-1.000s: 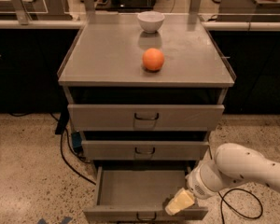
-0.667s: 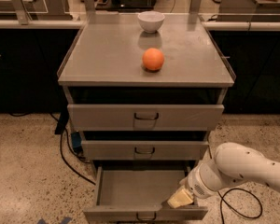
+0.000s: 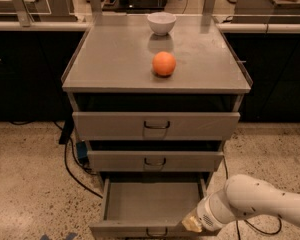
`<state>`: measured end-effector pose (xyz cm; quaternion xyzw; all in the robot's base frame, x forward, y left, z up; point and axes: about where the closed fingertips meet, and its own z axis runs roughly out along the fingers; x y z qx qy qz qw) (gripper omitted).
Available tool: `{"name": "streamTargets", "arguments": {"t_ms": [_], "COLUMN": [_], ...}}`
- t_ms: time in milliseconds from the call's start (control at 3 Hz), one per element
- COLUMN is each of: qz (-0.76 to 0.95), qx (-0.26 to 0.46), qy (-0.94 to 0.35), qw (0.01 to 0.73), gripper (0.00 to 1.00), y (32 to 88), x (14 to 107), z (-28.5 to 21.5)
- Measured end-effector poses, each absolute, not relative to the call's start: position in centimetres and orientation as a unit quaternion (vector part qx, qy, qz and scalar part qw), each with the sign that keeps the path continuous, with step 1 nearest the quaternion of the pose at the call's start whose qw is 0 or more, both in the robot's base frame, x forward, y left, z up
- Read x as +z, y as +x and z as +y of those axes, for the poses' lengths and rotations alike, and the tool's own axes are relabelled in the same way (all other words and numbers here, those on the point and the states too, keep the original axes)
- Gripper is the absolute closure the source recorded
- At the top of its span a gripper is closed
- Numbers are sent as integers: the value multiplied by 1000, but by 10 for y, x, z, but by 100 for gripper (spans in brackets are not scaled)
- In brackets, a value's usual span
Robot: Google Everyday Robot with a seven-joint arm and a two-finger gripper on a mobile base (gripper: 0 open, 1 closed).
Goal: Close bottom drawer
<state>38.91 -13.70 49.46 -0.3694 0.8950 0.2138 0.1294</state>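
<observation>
The bottom drawer [image 3: 150, 204] of the grey metal cabinet stands pulled out, an empty shallow tray with a small dark loop handle [image 3: 157, 232] on its front at the lower edge of the camera view. My gripper [image 3: 191, 225] comes in from the lower right on a white arm [image 3: 260, 206] and sits against the right end of the drawer's front. The middle drawer [image 3: 155, 160] and the top drawer [image 3: 156, 125] are pushed in.
An orange [image 3: 164, 63] and a white bowl [image 3: 161, 23] rest on the cabinet top [image 3: 110, 59]. Black cables [image 3: 72, 164] trail over the speckled floor left of the cabinet. Dark counters stand behind on both sides.
My gripper has moved slightly left and down along the drawer's right front corner. The drawer has stayed about as far out as before.
</observation>
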Motion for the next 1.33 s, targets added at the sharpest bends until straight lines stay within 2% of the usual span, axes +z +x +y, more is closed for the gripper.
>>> {"name": "streamTargets", "arguments": {"t_ms": [333,1333], "qz": [913,923], "qx": [239,248], "qy": [-297,-255], "qw": [147,149], "gripper": [100,100], "y": [383,379], "x": [443,379], "z": [-127,-117]}}
